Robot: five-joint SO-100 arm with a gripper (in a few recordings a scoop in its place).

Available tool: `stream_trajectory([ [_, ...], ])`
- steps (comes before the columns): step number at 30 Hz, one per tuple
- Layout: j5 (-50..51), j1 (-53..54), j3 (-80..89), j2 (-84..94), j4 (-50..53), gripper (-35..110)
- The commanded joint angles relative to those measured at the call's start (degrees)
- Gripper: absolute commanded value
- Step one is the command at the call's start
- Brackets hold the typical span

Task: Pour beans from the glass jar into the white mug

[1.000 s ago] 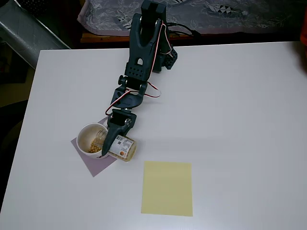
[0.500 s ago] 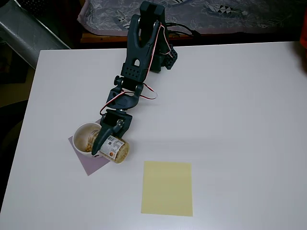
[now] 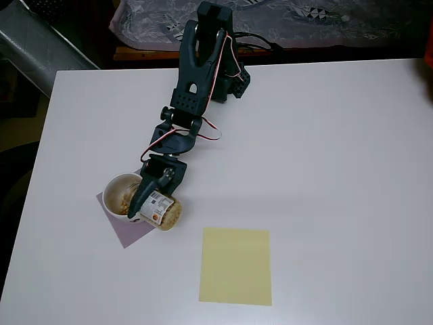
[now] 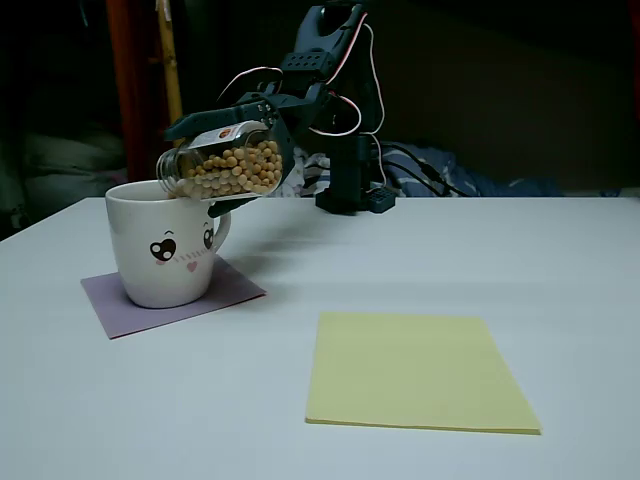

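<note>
At left centre of the overhead view, gripper (image 3: 150,198) clenched on the glass jar (image 3: 162,210), one dark finger (image 3: 145,196) lying across the jar's top side. Jar tipped nearly flat, mouth pointing toward frame left and reaching over the rim of the white mug (image 3: 111,191); base toward frame right, label with an orange spot facing up. Same grasp in the fixed view at upper left: gripper (image 4: 225,150) closed around the glass jar (image 4: 232,163), jar lifted clear of the table and roughly level, tilted slightly down toward its mouth, mouth just above the white mug (image 4: 165,245). Beans (image 4: 235,170) heaped inside the glass, filling most of the lower side along its length; more beans (image 3: 122,202) lying inside the mug, seen from overhead.

Mug upright, drawn face on its front side in the fixed view, handle toward frame right beneath the jar. Beneath the mug, a purple square mat (image 4: 230,290), corner showing below the mug from overhead (image 3: 125,233).

Lower centre, well apart from the mug, a pale yellow sheet (image 3: 236,265) flat on the white table (image 3: 338,169); in the fixed view the sheet (image 4: 415,370) at lower right centre of the table (image 4: 560,260).

Arm (image 3: 196,81) stretching from its base at the table's far edge, upper centre of the overhead frame, down to the jar.
</note>
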Motion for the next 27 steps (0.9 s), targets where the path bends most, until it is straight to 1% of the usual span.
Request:
stream_trajectory([
  [1, 1.32, 1.41, -0.09, 0.7, 0.53, 0],
  [14, 0.09, 0.79, -0.09, 0.62, 0.62, 0],
  [19, -6.06, 0.62, -0.44, 0.79, 0.62, 2],
  [23, -12.57, 0.35, -0.79, 2.55, 0.7, 4],
  [27, -20.65, -0.35, -2.81, 4.31, 3.16, 5],
])
